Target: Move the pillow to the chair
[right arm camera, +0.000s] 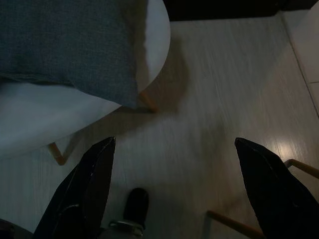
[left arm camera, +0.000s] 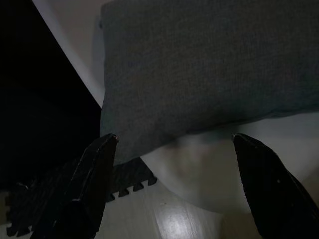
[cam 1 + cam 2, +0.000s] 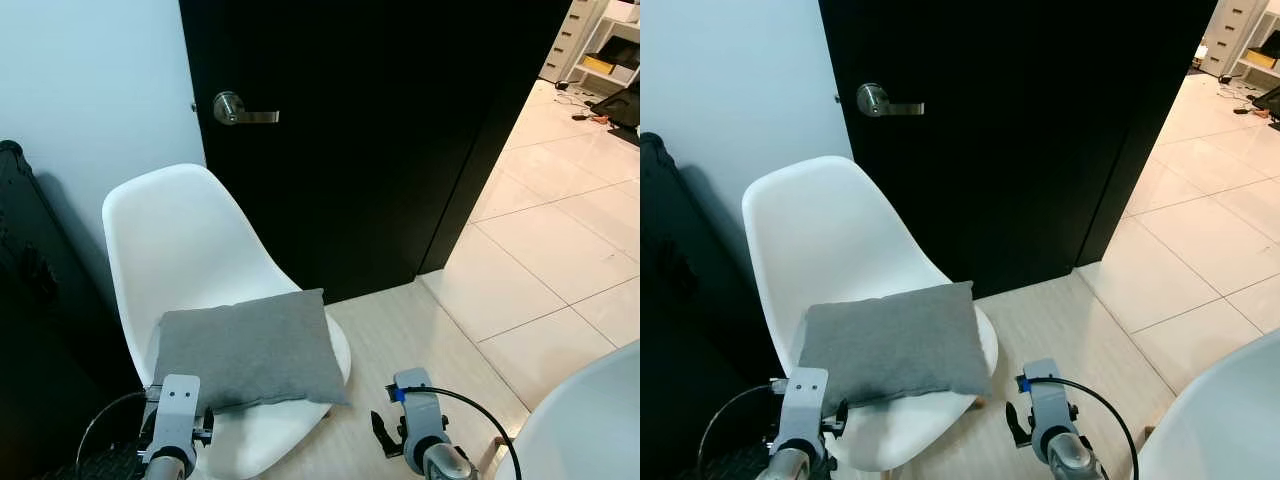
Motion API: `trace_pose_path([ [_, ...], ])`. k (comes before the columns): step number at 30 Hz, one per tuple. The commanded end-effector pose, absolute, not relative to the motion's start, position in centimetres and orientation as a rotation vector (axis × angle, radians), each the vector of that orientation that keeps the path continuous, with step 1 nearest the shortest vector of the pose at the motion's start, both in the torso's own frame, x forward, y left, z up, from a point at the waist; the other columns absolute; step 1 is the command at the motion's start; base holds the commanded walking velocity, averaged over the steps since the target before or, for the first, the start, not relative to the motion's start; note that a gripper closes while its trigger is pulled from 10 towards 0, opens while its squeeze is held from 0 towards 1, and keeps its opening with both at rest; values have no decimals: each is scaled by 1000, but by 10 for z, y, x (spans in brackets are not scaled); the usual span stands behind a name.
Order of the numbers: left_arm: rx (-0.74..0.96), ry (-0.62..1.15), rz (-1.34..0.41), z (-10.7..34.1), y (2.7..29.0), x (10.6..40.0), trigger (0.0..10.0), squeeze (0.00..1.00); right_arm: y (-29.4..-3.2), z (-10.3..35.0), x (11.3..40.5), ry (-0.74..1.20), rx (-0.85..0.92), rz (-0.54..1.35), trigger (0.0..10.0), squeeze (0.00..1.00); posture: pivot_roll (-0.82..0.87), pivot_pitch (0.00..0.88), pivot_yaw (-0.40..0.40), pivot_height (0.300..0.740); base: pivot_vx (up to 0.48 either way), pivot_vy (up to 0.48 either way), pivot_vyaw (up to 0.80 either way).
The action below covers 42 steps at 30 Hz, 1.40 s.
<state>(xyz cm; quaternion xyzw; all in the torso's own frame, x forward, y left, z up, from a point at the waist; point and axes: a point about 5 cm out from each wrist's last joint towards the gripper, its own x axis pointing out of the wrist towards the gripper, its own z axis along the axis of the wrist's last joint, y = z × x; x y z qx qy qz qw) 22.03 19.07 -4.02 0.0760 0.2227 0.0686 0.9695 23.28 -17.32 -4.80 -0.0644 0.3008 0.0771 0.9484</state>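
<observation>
Pillow (image 3: 250, 349) lying flat on the white chair (image 3: 180, 240) seat, by the black door (image 3: 370, 130).
My left gripper (image 2: 174, 144) spreads empty before the pillow's near edge; my right gripper (image 1: 174, 147) spreads over bare floor (image 1: 214, 99), where wooden chair legs (image 1: 56, 152) show.

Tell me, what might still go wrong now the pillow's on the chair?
The pillow lies on the chair, but one corner sticks out past the seat's front edge, so it might slip off if bumped. Both the left gripper and the right gripper are open and close to the seat; a careless pull-back could catch that corner. A second white chair sits near the robot's right, which it could knock when turning.
</observation>
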Motion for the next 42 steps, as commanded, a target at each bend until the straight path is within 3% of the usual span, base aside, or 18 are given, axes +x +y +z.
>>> trace_pose_path([
  [1,160,452,129,-42,190,216,10000,0,-175,-48,232,607,-123,147,10000,0,41,50,-43,740,0,0,0],
  [42,164,425,116,-37,188,225,10000,0,-187,-50,231,655,-139,98,10000,0,26,30,-30,740,0,0,-754],
])
